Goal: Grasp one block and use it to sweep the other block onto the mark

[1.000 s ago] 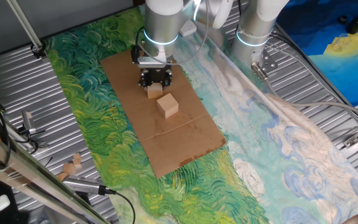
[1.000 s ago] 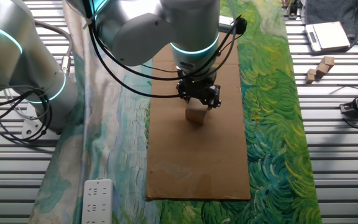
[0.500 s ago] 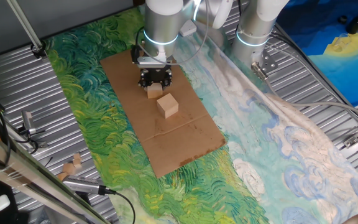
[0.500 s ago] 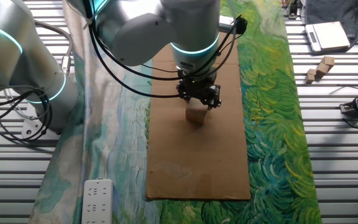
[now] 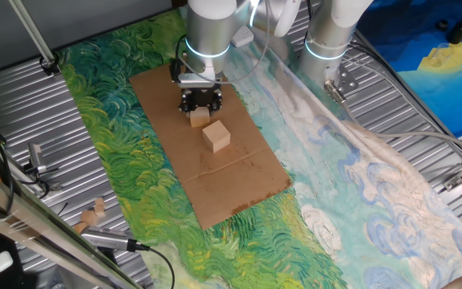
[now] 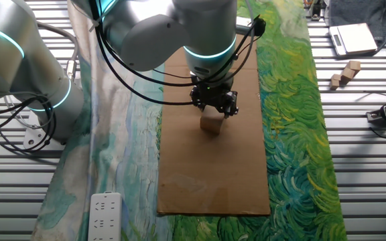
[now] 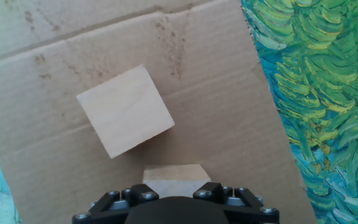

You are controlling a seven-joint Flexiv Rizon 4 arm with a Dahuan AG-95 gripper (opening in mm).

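Green-and-blue painted cloth (image 5: pixel 119 160) covering the table, brown cardboard (image 5: pixel 231 185) lying lengthwise on top. Reaching down over the far part of that sheet: the silver arm (image 5: pixel 207 24), its gripper (image 5: pixel 200 112) apparently clamping the held block (image 5: pixel 198 120), low over the board or on it; fingers themselves mostly hidden. Sitting just on the near side, close but apparently not touching: the free block (image 5: pixel 216 136), turned at an angle in the hand view, so presenting a slanted face, not a square one. Failing to show in any view: the mark, either covered or too small to see.

Risking, on a straight push, an off-centre hit on that slanted face, spinning the free block and letting it slide off sideways. Risking also a catch on the cardboard crease, twisting the held block in the fingers.
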